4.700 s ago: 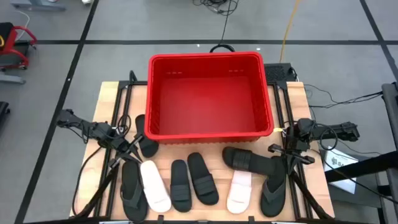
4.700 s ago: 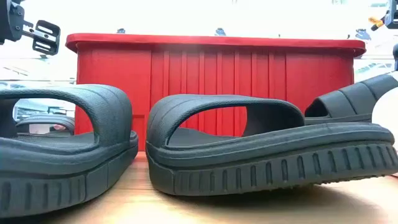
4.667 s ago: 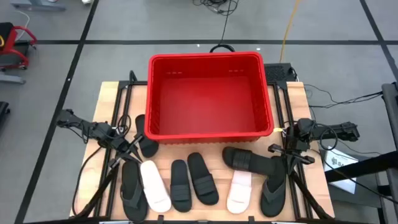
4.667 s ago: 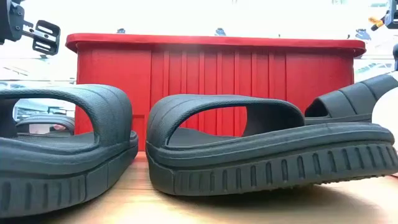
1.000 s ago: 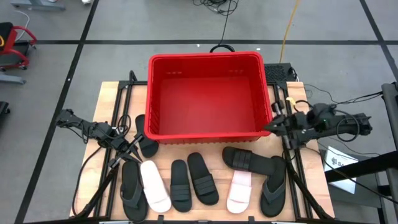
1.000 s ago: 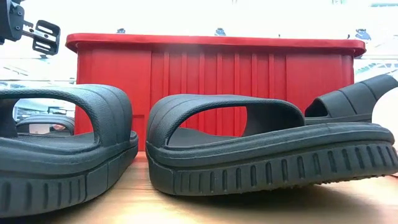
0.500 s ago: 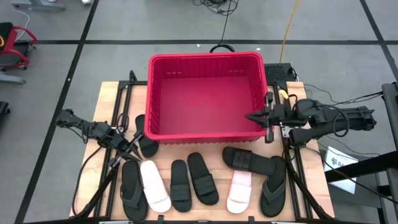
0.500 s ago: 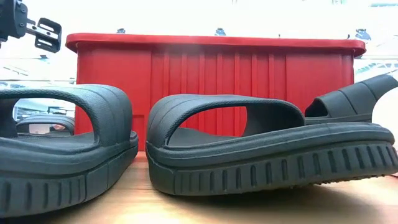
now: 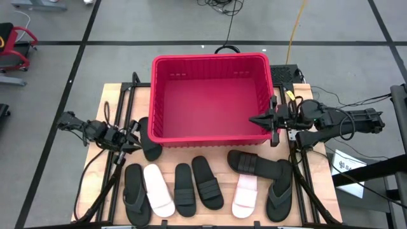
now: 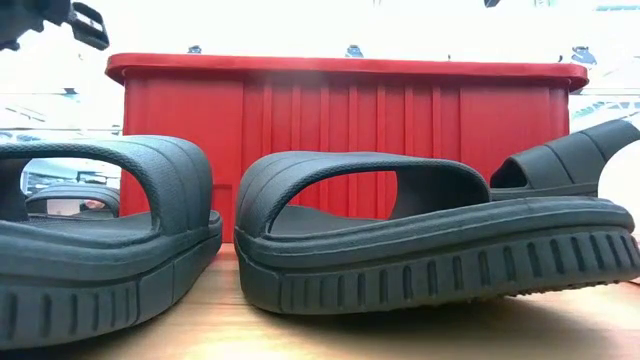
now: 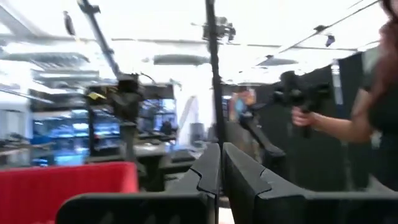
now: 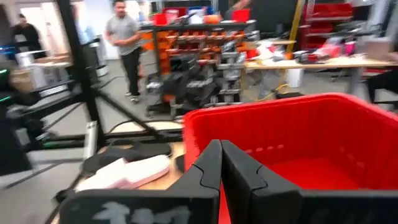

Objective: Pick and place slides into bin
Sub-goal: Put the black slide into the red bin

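Observation:
The red bin (image 9: 210, 102) stands at the table's far middle. Several slides lie in a row along the near edge: black flip-flops (image 9: 135, 194) (image 9: 280, 191), pale slides (image 9: 158, 189) (image 9: 245, 196), black slides (image 9: 184, 189) (image 9: 208, 182) (image 9: 249, 163). One more black slide (image 9: 148, 141) lies by the bin's near left corner. My left gripper (image 9: 135, 138) hangs shut above that slide, tipped upward (image 11: 219, 168). My right gripper (image 9: 252, 119) is shut and level above the bin's right side (image 12: 221, 163). Neither holds anything.
Dark frame rails run along the table's left (image 9: 121, 121) and right (image 9: 296, 159) sides. In the low view two black slides (image 10: 430, 240) (image 10: 100, 230) lie in front of the bin's wall (image 10: 340, 110). People stand in the room beyond the table (image 12: 127, 43) (image 11: 373, 112).
My right gripper has swung from beside the bin's right wall toward the table's left, ending over the bin's right side, and has stayed there. My left gripper has risen and tipped its fingers upward above the black slide. Both stay shut. No slide has moved.

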Robot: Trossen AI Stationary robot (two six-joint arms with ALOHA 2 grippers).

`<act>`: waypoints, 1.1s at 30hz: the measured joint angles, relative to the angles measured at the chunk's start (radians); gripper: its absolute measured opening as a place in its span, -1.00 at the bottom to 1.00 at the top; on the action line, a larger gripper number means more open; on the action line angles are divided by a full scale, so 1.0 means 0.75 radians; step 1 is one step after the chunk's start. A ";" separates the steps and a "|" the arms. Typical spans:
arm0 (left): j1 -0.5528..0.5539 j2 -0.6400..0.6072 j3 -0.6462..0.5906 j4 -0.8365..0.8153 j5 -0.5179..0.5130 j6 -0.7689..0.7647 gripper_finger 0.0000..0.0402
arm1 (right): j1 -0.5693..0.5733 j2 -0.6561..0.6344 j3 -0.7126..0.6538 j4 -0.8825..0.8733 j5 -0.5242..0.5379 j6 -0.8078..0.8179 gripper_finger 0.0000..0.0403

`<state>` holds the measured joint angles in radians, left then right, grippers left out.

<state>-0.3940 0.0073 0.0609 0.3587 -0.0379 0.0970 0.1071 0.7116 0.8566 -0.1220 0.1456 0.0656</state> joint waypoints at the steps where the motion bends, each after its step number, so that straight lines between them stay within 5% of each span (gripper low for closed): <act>1: 0.000 0.005 0.038 -0.050 -0.030 0.001 -0.87 | 0.000 -0.001 0.000 -0.010 -0.022 0.002 -1.00; 7: 0.000 0.167 0.351 -0.504 -0.230 -0.062 -0.87 | 0.001 -0.011 0.000 -0.140 -0.044 0.002 -1.00; 17: 0.001 0.677 0.861 -0.921 -0.367 -0.062 -0.87 | 0.008 -0.017 0.000 -0.351 -0.305 0.092 -1.00; 24: 0.001 0.974 1.125 -1.085 -0.382 -0.071 -0.87 | 0.060 -0.017 -0.001 -0.473 -0.510 0.050 -1.00; 33: 0.001 1.194 1.349 -1.283 -0.371 -0.138 -0.87 | 0.150 -0.014 -0.002 -0.616 -0.585 -0.178 -1.00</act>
<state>-0.3931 0.9028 1.0729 -0.6035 -0.3161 -0.0063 0.2197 0.7013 0.8555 -0.5838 -0.2932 -0.0677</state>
